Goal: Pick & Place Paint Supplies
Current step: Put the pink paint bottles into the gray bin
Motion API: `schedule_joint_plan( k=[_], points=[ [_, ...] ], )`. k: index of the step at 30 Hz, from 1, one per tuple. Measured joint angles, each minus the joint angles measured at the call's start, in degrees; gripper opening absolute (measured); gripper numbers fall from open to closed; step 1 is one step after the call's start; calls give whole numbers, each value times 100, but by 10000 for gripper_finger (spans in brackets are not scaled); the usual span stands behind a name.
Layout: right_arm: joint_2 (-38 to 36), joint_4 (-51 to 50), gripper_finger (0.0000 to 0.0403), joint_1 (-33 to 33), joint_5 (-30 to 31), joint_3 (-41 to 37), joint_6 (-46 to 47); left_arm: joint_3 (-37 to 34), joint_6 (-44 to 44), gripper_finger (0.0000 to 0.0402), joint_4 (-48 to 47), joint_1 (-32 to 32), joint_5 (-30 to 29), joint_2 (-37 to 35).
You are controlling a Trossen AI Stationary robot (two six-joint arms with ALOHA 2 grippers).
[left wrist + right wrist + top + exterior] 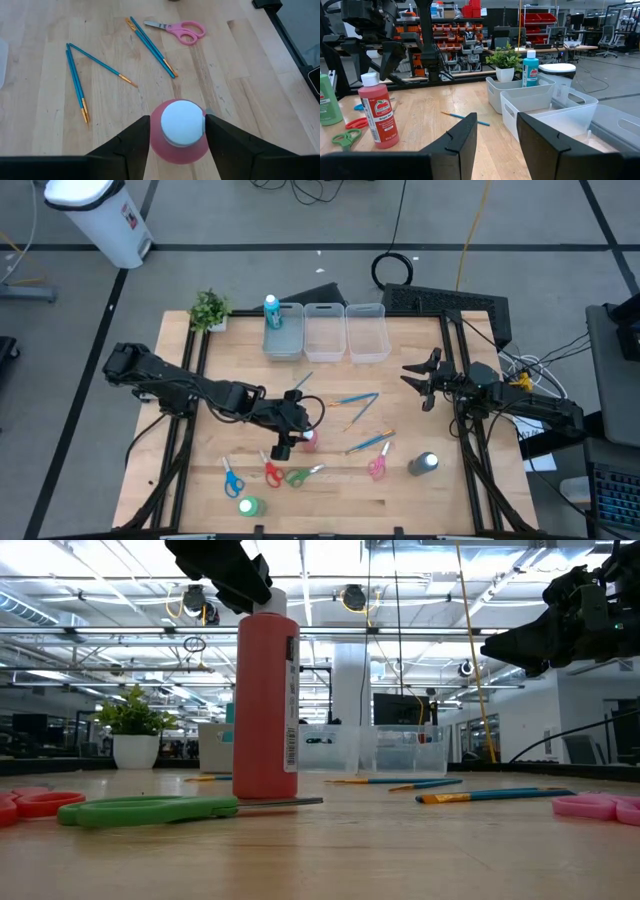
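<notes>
A pink-red paint bottle (265, 710) with a white cap (182, 122) stands upright on its base in the middle of the table. My left gripper (177, 120) is part open around its top. A blue bottle (272, 312) stands in the leftmost clear bin. The green bottle (248, 506) and the dark grey bottle (424, 464) stand near the front edge. Blue (232, 478), red (271, 472), green (300, 475) and pink (378, 467) scissors lie flat, as do the thin brushes (355, 398). My right gripper (497, 135) waits open and level at the table's right. My left gripper has the bottle's top between its two fingers (135, 145), at the shoulder (155, 131) just under the white cap. The fingers slant down from the table's left. The bottle stays upright with its base on the table.
Three clear bins (325, 330) stand in a row at the far edge, with a small potted plant (210, 310) at the far left corner. More brushes (370, 443) lie to the right of the bottle. Bare wood (480, 500) lies at the near right.
</notes>
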Motion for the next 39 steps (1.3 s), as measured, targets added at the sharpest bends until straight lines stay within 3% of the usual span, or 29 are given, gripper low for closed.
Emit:
schedule_joint_plan(
  k=[24,39],
  points=[
    [0,59,130,0,3,0,0,2,404,193,352,0,48,286],
    [0,78,130,0,3,0,0,-4,-175,192,239,22,48,212]
  ],
)
